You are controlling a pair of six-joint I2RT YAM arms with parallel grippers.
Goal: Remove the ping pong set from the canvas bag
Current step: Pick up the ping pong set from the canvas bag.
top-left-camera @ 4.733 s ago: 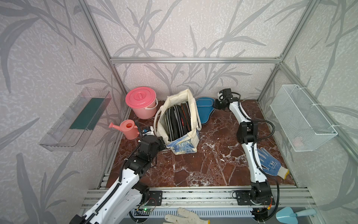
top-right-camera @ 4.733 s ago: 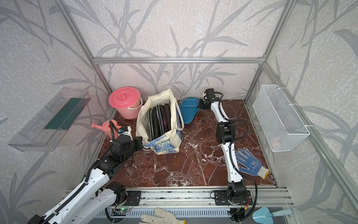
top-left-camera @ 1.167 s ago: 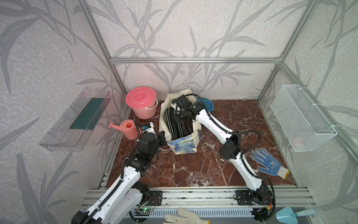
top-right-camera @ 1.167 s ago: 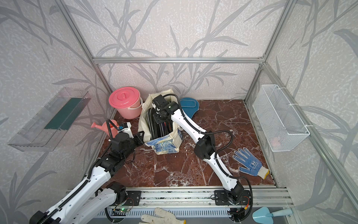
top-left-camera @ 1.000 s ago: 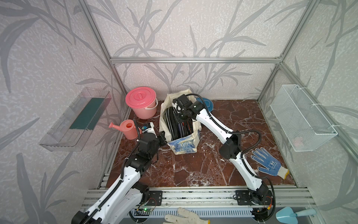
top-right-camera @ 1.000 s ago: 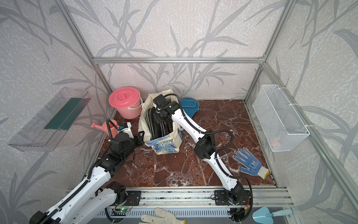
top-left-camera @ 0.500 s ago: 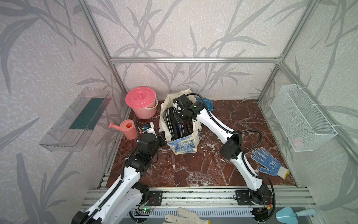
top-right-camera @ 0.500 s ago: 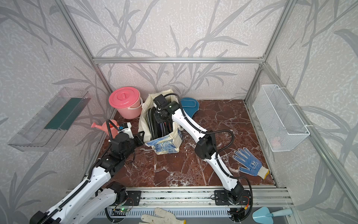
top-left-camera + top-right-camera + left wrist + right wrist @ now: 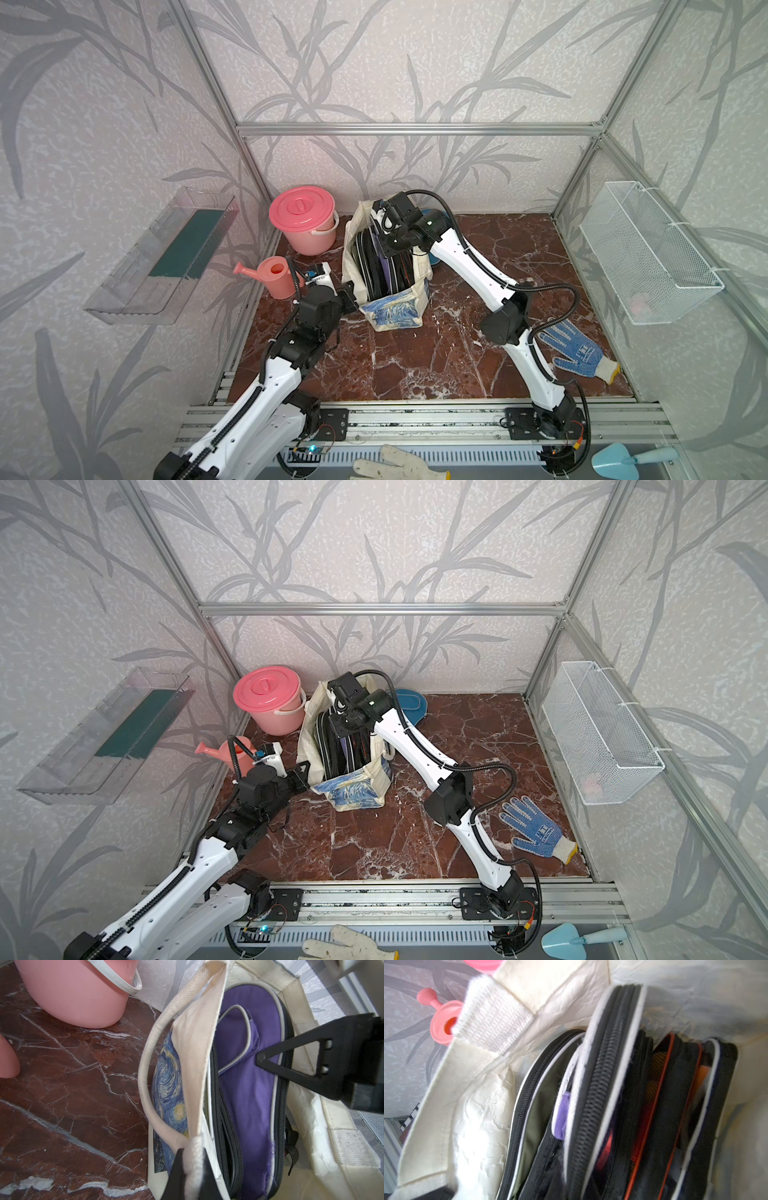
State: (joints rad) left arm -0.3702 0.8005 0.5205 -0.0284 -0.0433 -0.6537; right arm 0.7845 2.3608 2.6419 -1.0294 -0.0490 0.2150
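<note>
Change: the right arm has left the teal paddle-shaped fabric case (image 9: 411, 706), which now lies flat on the red-brown marble desk (image 9: 415, 365) just right of the bag, towards the back. The arm has swung over into the open mouth of the cream canvas bag with blue swirl print (image 9: 392, 309). Over the last second it starts to move.

The right tool (image 9: 259, 1056) is down inside the bag. Its jaws are narrow, tips pinched together on a fold of the purple fabric paddle case (image 9: 245, 1095) by the grey piping. It looks like a thin pinch, and how much cloth is caught can't be told.

The left tool (image 9: 194, 1159) is as before, clamped on the white webbing handle (image 9: 143, 1084) at the bag's near rim. It holds the mouth open and the bag upright.

So one case is out and the rest still stand on edge in the bag: the purple one, an olive case (image 9: 533, 1115), a black case with red piping (image 9: 675, 1105) and more. In the right wrist view the middle zippered edge is blurred and sits proud of its neighbours, so the lift is probably starting. The second extraction is under way and most of the set remains. The packed cases may drag on it.
</note>
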